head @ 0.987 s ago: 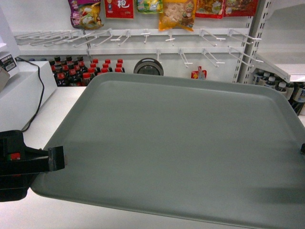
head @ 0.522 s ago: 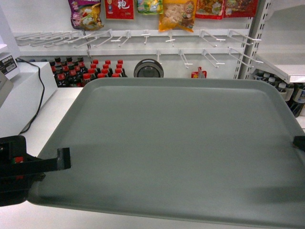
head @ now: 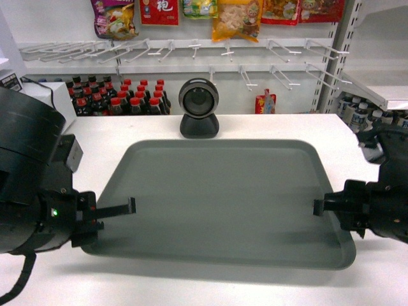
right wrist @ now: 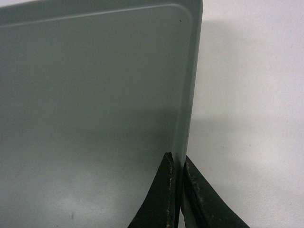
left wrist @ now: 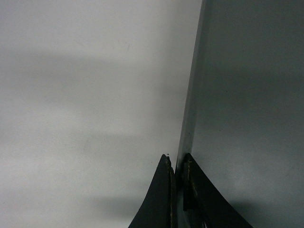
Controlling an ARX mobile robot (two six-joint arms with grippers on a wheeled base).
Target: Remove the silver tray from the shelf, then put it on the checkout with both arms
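Observation:
The silver tray (head: 223,197) is flat, matte grey-green and held level low over the white checkout (head: 274,127); a shadow shows under its near edge, and I cannot tell whether it touches. My left gripper (head: 131,206) is shut on the tray's left rim (left wrist: 187,118), one finger above and one below. My right gripper (head: 317,207) is shut on the right rim (right wrist: 187,95) the same way. The tray is bare. A glossy white shelf (head: 379,86) juts out at the upper right, behind the counter.
A black round scanner on a stand (head: 199,108) sits on the counter just behind the tray's far edge. Dark bottles with red caps (head: 121,95) line the back. Wire hooks (head: 280,67) and snack packets (head: 237,18) hang on the rear wall.
The tray has dropped from close under the head camera to low over the counter and now looks much smaller. Both arms have come into full view, still gripping its side rims.

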